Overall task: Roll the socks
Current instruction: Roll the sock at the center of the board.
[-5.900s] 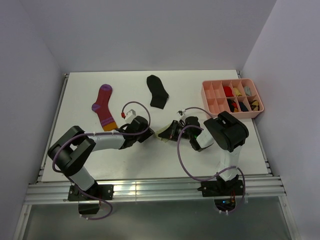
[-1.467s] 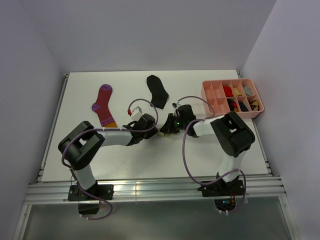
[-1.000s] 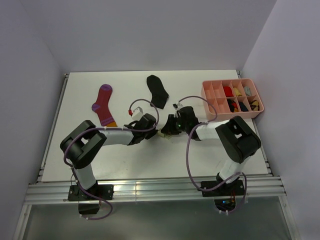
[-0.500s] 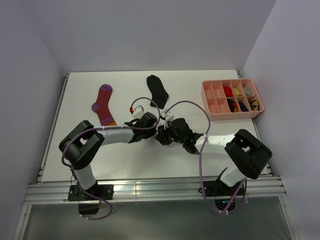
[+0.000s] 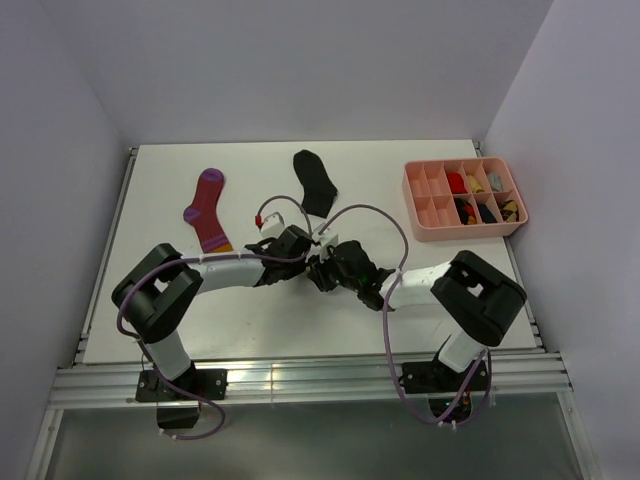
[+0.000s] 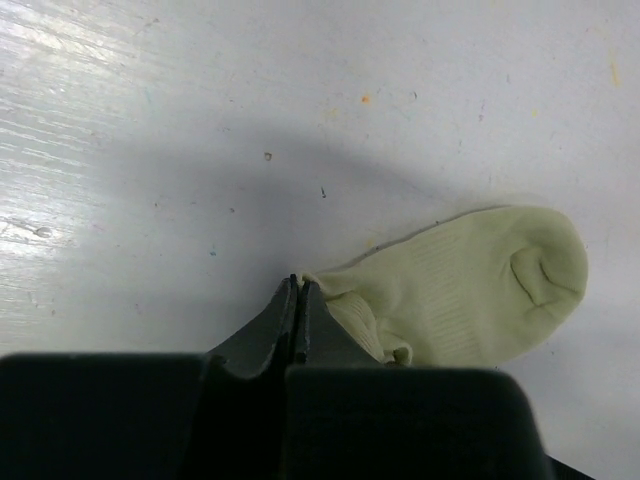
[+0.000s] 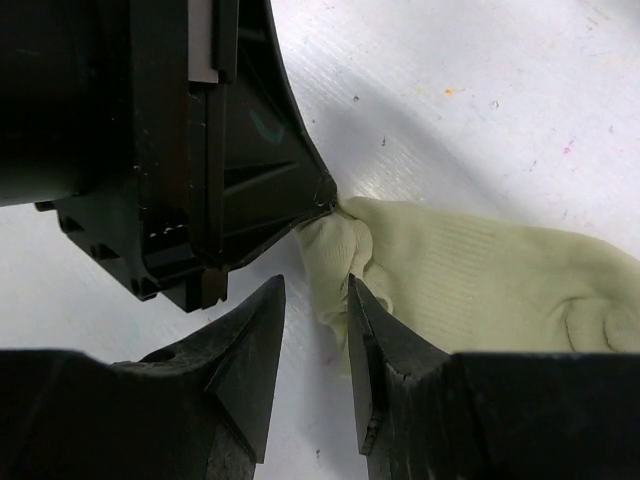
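While pinching cuff corner of cream sock (image 6: 470,285) in shut left gripper (image 6: 300,285), straddles bunched cuff with part-open right gripper (image 7: 315,290), nothing gripped there; sock flat on table (image 5: 250,170) centre.

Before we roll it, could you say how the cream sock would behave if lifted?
Probably floppy: the cream sock lies flat and bunches where the left gripper pinches it. Likely light, being small thin knit.

No lettering, label, brand or number is legible on the cream sock (image 6: 470,285), table (image 5: 250,165) or tray (image 5: 409,195).
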{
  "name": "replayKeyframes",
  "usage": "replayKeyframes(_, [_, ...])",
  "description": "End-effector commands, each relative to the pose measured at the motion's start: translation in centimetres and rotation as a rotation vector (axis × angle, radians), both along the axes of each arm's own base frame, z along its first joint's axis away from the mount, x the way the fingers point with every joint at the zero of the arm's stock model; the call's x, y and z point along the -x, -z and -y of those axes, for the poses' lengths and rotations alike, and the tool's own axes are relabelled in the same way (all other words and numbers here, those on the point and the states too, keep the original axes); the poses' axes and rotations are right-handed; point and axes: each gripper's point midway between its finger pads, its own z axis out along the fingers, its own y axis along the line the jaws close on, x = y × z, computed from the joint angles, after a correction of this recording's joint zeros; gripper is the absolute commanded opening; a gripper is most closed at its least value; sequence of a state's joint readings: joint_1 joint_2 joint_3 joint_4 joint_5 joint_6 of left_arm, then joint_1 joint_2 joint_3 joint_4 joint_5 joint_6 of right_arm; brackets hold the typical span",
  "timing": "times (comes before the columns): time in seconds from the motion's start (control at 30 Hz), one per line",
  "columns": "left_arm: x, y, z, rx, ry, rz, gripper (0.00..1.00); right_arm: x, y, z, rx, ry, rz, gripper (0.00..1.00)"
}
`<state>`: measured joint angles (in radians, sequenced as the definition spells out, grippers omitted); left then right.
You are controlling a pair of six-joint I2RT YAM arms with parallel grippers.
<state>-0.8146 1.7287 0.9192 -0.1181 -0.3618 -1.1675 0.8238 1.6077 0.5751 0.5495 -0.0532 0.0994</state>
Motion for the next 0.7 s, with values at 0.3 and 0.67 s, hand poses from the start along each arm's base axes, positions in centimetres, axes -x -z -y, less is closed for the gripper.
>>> replayKeyframes(0.3, [0.0,-1.9,0.5,0.042,0.012,0.042,0.00,-0.7,0.1,-2.7,0.055,-0.060,0.077,0.39])
replayKeyframes(0.67, [0.0,-2.3,-0.1,0.086,-0.051,0.060,0.00,0.2,2.5,-3.4,0.102,-0.081,-0.017,0.29])
